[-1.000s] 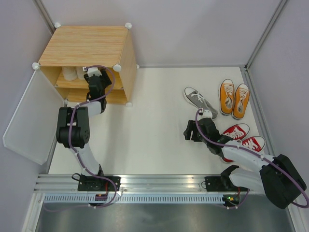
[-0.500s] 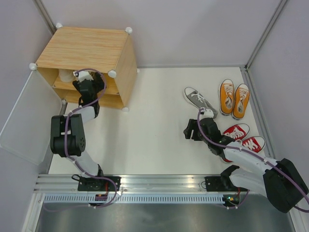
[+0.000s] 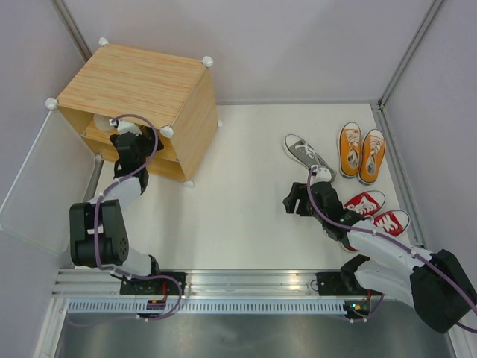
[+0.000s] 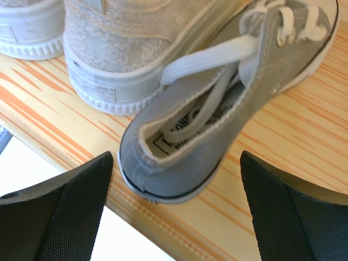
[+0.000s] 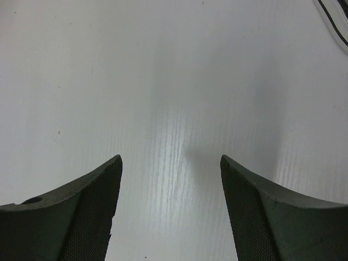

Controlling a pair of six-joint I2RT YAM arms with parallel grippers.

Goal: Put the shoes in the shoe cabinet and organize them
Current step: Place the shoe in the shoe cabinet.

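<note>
Your left gripper is spread wide at the front of the cabinet, holding nothing. A grey shoe sits on the shelf straight ahead of it, with its heel just in front of the gap between your fingers and touching neither one. Its long axis runs away from the gripper and slants to the right. The toe points deeper into the cabinet and the heel sits at the shelf's front edge. Ahead and to the left of the gripper, a cream shoe stands heel-out, pressed against the grey one's side.

Only your left wrist view shows that grey shoe. From above, the cabinet's top hides it, and you see just a pale shoe's heel and the arm reaching into the opening beside the swung-out door.

Your right gripper is also open and empty. Its wrist view shows only bare table between the fingers. The top view adds what that camera misses. The other grey shoe lies on the table just beyond that gripper and to its right, set diagonally, with the toe pointing away from the arms and leftward. The orange pair stands farther right, toes away from the arms, and the red pair lies beside the right forearm
</note>
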